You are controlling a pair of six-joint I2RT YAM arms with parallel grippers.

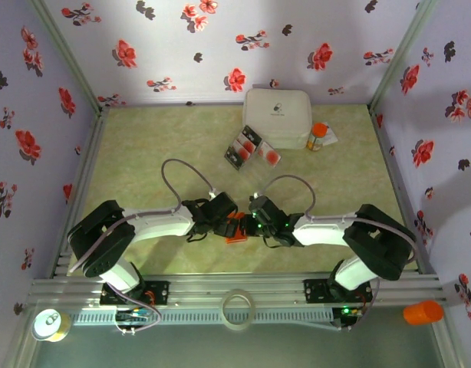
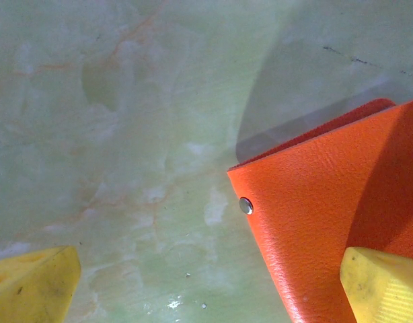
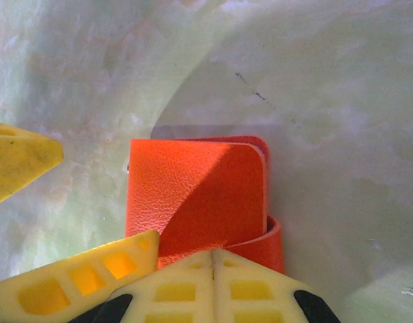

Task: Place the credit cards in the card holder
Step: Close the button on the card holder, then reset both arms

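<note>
R pincer (image 3: 213, 261) nips card holder (image 3: 193, 195); top cam adds cards (image 1: 251, 149).

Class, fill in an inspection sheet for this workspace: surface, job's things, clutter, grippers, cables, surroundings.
Surface: pale green marbled table, faint scuffs.
Job's things: orange card holder folded, lying between the grippers; credit cards in a loose cluster farther back, outside the holder.
Clutter: white rounded box beside the cards; orange-capped pill bottle; on the near rail, tape ring, yellow can, orange cup.
Grippers: left gripper open, one finger over the holder; right gripper at the holder, shut on it.
Cables: grey cable loops arch over each arm.
Surroundings: floral walls on three sides.
</note>
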